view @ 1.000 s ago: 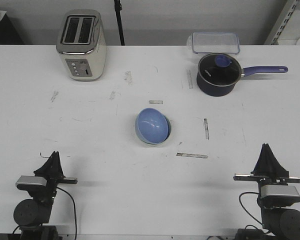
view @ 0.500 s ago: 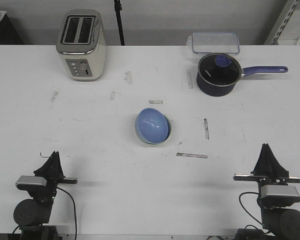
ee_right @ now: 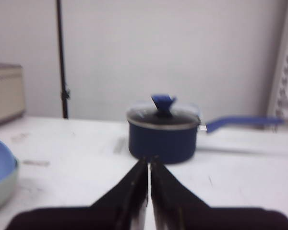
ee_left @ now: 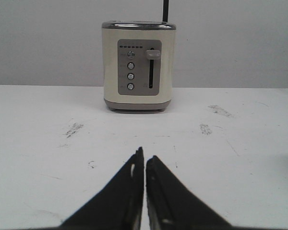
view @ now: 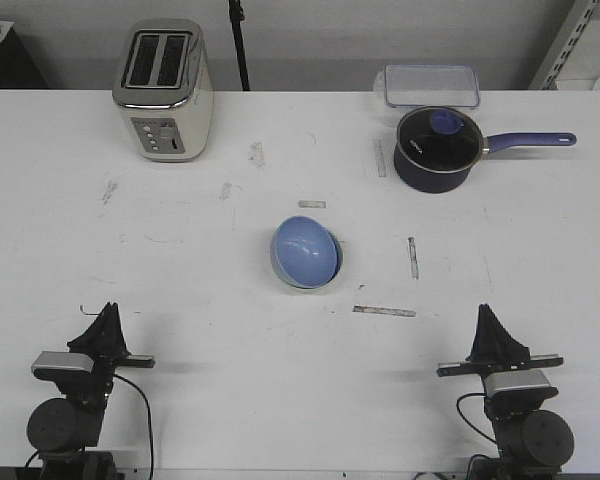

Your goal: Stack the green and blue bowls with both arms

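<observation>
Stacked near the middle of the white, scuffed table (view: 180,290): light periwinkle blue bowl (view: 306,250) nested in pale mint green bowl (view: 276,268), of which only a thin rim shows, the pair tipped slightly. In the right wrist view, the same stack at the edge, blue (ee_right: 0,160) inside green (ee_right: 2,189).

At the near left edge, black left gripper (view: 107,318), fingers pressed together, holding nothing, pointed at the cream two-slot toaster (ee_left: 139,67). At the near right edge, black right gripper (view: 486,322), likewise closed and empty, aimed at the dark navy lidded saucepan with a long handle (ee_right: 164,134). Both well apart from the bowls.

Behind the saucepan, a clear plastic lidded container (view: 431,85).
</observation>
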Robot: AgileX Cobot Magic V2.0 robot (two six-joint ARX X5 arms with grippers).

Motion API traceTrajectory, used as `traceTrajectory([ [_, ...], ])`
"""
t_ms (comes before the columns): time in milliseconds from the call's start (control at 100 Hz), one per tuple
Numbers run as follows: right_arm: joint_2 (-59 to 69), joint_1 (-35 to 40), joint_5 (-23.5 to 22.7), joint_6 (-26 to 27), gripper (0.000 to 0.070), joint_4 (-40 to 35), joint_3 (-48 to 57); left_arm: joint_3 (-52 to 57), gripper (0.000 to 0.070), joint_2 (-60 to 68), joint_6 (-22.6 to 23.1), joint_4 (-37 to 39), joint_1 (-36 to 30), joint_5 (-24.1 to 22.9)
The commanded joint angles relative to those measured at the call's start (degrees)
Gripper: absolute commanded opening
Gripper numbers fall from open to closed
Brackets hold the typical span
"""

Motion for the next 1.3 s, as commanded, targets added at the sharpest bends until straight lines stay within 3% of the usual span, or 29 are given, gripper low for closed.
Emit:
traceTrajectory([
  [0,0.0,0.3,0.2,1.6,0.0004,1.1,-1.1,-1.3,0.0003,-0.1,0.5,0.8,0.1,0.3],
  [120,0.0,0.2,0.2,1.7,0.0004,5.6,-4.8,-1.3,0.0002,-0.1,0.5,0.8,0.1,0.3],
  [1290,0.0,0.2,1.9,1.6,0.0004,5.7,-4.7,-1.3,0.0003,-0.1,0.5,0.7,0.1,0.3],
])
